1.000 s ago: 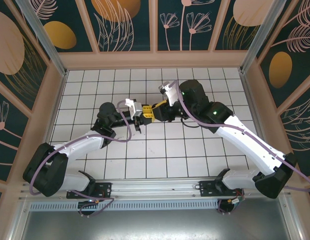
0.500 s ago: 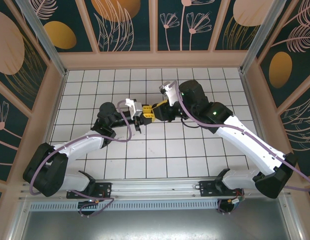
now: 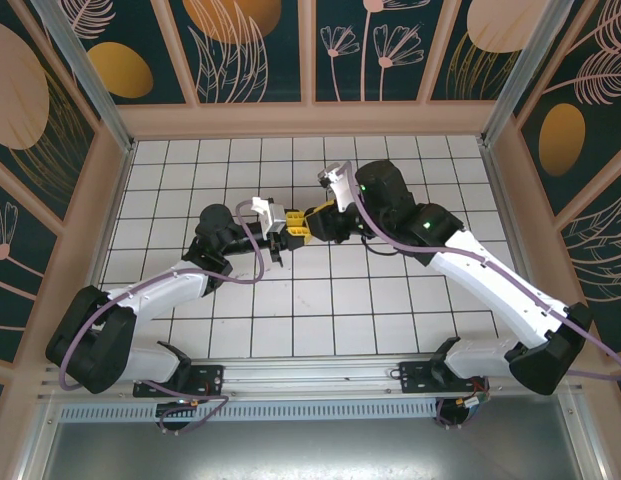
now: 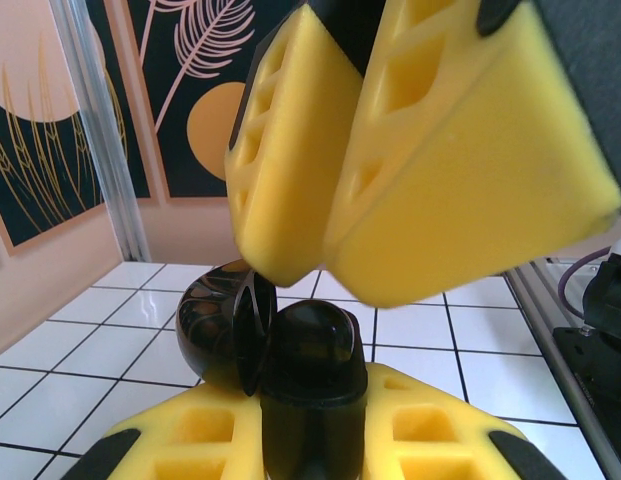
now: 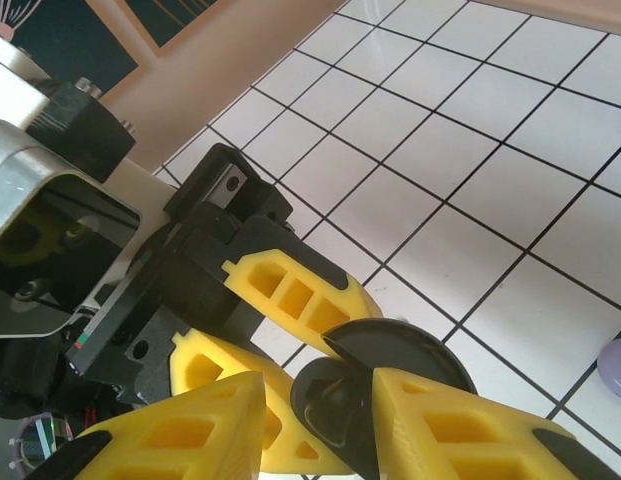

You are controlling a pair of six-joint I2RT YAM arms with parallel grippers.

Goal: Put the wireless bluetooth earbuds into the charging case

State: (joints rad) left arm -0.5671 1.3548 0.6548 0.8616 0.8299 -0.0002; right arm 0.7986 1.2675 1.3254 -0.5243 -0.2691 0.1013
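Note:
Both grippers meet above the middle of the tiled table. My right gripper (image 5: 320, 385) (image 3: 308, 222) is part open at the open black round charging case (image 5: 390, 350), lid raised. In the left wrist view the lid (image 4: 215, 335) stands just left of a small glossy black earbud (image 4: 315, 345). My left gripper (image 4: 312, 400) (image 3: 293, 228) is shut on the case and holds it up. Its yellow fingers (image 5: 290, 290) grip the case from the upper left in the right wrist view. The right gripper's yellow fingers (image 4: 430, 150) hang close above in the left wrist view. The inside of the case is mostly hidden.
A pale lilac rounded thing (image 5: 618, 365) lies on the tiles at the right edge of the right wrist view; what it is I cannot tell. Dark, pink-framed walls (image 3: 310, 120) fence the white tiled table (image 3: 320, 300) on three sides.
The right wrist has edged slightly to the left, toward the left gripper. The left arm has stayed still and both grips are unchanged.

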